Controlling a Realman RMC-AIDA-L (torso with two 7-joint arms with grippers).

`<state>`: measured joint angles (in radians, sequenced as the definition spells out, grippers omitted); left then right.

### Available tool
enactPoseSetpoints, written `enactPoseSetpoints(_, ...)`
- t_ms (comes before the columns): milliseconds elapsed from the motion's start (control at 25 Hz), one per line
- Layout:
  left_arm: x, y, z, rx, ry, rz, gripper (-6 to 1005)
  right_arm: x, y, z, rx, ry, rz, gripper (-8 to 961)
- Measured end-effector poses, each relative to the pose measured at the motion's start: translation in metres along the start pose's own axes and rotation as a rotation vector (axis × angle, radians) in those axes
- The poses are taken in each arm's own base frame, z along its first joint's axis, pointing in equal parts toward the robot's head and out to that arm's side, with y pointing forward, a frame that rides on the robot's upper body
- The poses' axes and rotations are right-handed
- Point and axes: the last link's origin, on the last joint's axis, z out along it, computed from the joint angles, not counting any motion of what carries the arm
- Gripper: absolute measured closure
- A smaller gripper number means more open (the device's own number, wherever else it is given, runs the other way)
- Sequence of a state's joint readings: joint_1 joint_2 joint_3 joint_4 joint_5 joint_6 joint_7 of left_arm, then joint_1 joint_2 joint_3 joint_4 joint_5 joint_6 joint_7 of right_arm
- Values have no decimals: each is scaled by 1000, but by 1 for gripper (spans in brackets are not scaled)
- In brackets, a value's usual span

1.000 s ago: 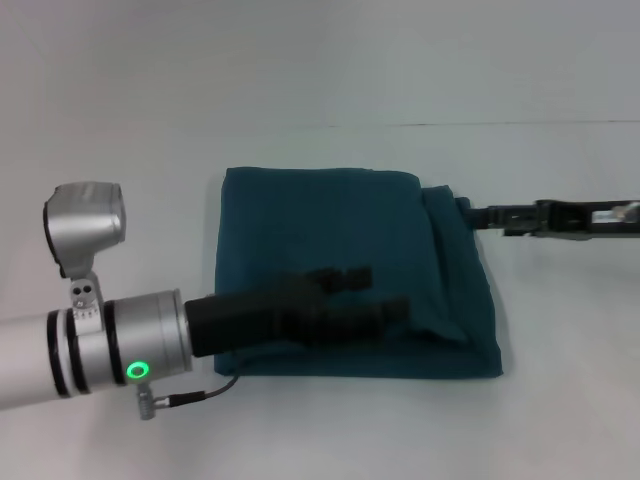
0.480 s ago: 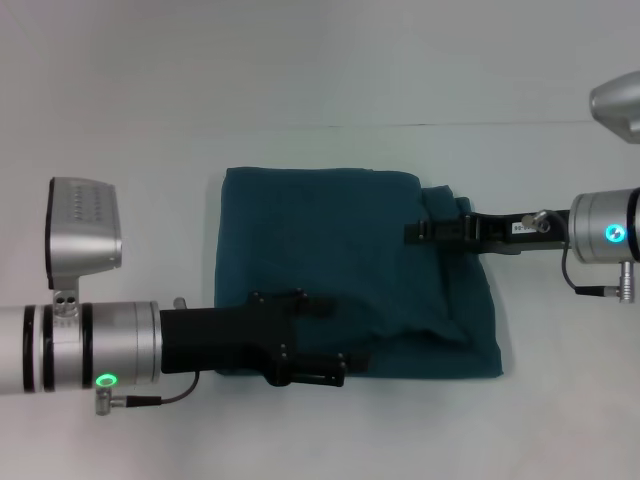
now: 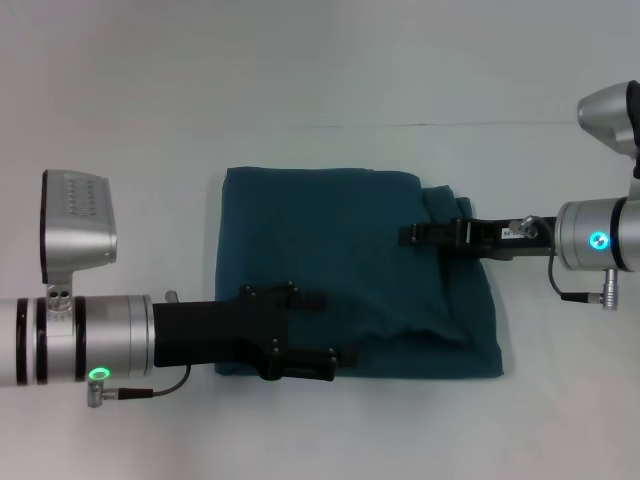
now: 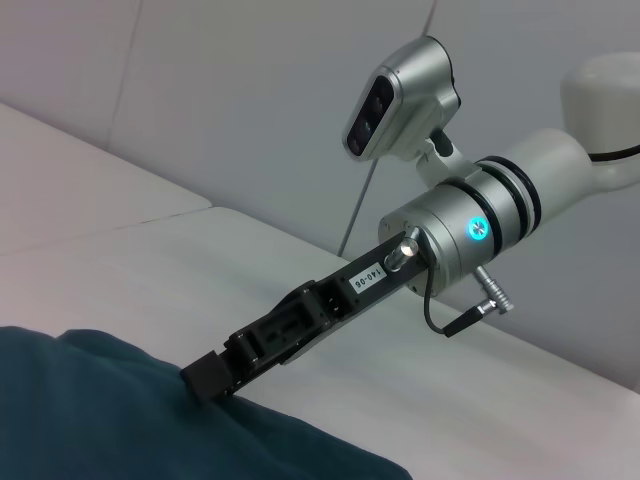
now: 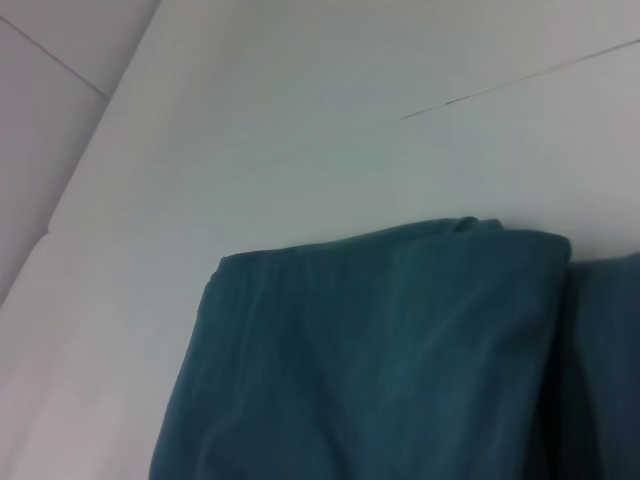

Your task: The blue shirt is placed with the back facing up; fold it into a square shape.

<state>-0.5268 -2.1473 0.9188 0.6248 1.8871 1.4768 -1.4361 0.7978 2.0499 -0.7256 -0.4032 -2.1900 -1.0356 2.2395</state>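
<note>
The blue shirt (image 3: 330,230) lies folded into a rough square in the middle of the white table, plain side up, with a raised fold along its right part. My left gripper (image 3: 328,332) hovers over the shirt's near left corner, open, with nothing between its fingers. My right gripper (image 3: 405,235) reaches in from the right over the shirt's right fold. In the left wrist view the right gripper (image 4: 205,378) has its tip down on the edge of the shirt (image 4: 100,410) and looks shut. The right wrist view shows the folded shirt (image 5: 380,360) and white table.
White table (image 3: 320,60) lies all around the shirt, with a thin seam line (image 3: 500,123) running across behind it. A wall stands behind the table in the left wrist view.
My left arm has drawn back to the left, and its gripper has turned and stayed open. My right arm has come in from the right edge, bringing its gripper over the shirt's right fold.
</note>
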Motion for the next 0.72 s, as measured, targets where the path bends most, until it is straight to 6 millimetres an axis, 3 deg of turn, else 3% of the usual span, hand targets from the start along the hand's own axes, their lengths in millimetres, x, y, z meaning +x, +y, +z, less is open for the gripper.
enactPoseSetpoints(720,3,-3,-2,9,3,-5,63,3,6,13,19,-5,-9,111)
